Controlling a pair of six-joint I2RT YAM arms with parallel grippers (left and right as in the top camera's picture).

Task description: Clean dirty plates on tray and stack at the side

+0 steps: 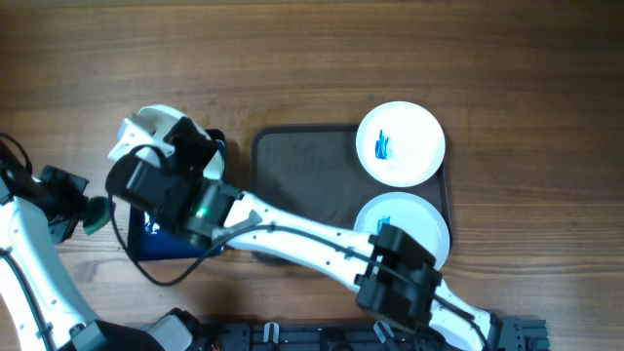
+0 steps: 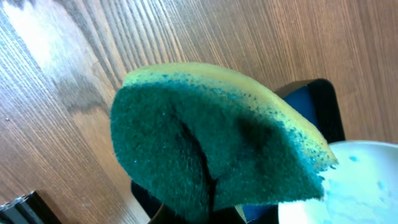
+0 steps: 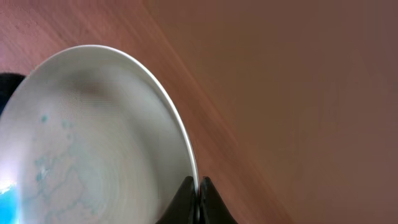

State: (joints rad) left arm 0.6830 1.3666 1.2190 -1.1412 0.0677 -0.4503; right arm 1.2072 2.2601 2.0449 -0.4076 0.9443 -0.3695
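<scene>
Two dirty plates (image 1: 400, 144) on tray (image 1: 302, 166) at right, none stacked.
My right gripper (image 3: 198, 202) pinches third plate (image 3: 93, 137); left gripper (image 1: 86, 213) clamps sponge (image 2: 211, 143).

My left gripper (image 2: 208, 208) pinches a sponge (image 2: 211, 143). Its green scouring face is toward the camera, yellow foam runs along the far edge, and it is creased at the pinch. To the right of the pinch sits a white plate (image 2: 348, 186) with faint blue smears, just beside a dark blue tray (image 2: 314, 102). The wooden table (image 2: 186, 31) spreads beyond.

Wood-grain bench (image 1: 390, 49), large dark grey-brown tray (image 1: 302, 166) flat near its middle, smaller dark blue tray (image 1: 156, 244) just left.
</scene>
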